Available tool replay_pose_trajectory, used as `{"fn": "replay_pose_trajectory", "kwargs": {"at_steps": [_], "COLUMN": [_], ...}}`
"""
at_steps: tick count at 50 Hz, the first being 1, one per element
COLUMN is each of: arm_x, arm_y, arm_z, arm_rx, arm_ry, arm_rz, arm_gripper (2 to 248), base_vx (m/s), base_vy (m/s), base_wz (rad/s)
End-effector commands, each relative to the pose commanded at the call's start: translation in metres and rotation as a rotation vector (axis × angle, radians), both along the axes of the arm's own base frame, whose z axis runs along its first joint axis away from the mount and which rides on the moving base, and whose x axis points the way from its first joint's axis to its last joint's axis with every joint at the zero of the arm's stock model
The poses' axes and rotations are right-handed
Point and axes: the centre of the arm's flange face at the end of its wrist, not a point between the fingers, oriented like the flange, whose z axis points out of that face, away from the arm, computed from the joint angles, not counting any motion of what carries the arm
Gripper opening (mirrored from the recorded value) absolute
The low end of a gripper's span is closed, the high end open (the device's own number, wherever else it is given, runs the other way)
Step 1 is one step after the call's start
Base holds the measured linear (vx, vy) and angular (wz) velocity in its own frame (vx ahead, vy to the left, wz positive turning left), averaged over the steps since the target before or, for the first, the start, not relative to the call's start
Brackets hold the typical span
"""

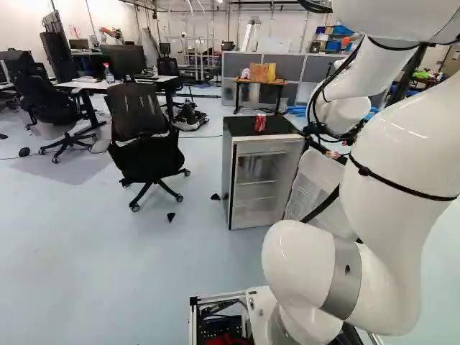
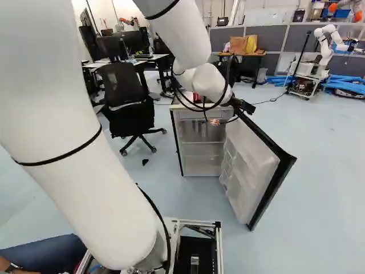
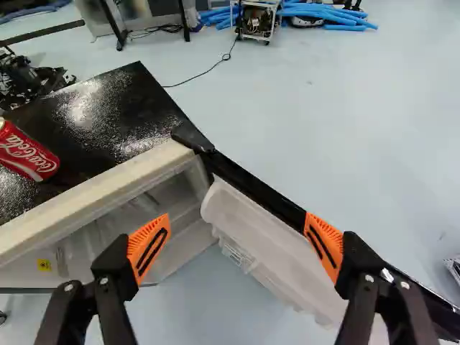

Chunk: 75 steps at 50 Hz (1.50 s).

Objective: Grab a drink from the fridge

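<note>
Hovering with spread fingers by the open fridge

I have one gripper (image 2: 223, 121) above the fridge (image 1: 228, 172), near its door corner. Its two fingers stand wide apart, an orange pad (image 3: 149, 248) on each. In the wrist view the inner side of the door lies beyond and below the gap between them.

I count one red can (image 1: 259, 123), my drink. It stands upright on the black top of the fridge, outside the compartment. In the wrist view it is off to one side of the gripper, across that top from the door's hinge.

The fridge has one door (image 2: 263, 177), and it is swung wide open. Its inner side carries pale bins (image 2: 230, 162). Inside the fridge I make out two shelf edges, one above the other, and one small yellow label (image 3: 44, 264); the pale shapes behind are too vague for me to name or count.

Around the fridge, in the left base view, one black chair (image 1: 136, 118) is near on its left and two small black wedges (image 1: 171, 216) lie on the floor on that same side. Behind it, one table (image 1: 279, 83) holds a cardboard box (image 2: 238, 45) and a yellow thing (image 2: 251, 44). Another robot (image 2: 326, 51) stands well beyond the fridge, to its right, beside blue tubes (image 2: 348, 85).
</note>
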Motion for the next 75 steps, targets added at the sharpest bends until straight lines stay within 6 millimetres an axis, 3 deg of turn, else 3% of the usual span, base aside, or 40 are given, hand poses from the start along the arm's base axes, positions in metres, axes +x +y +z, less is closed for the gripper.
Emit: {"fn": "replay_pose_trajectory", "kwargs": {"at_steps": [12,75], "arm_x": [-0.001,0.004], "arm_y": [-0.018,-0.125], "arm_z": [0.012,0.000], "arm_rx": [0.002,0.134], "arm_ry": [-0.012,0.045], "arm_rz": [-0.040,-0.244], "arm_gripper": [247,247], "base_vx": [0.000,0.000], "base_vy": [0.000,0.000], "base_wz": [0.000,0.000]}}
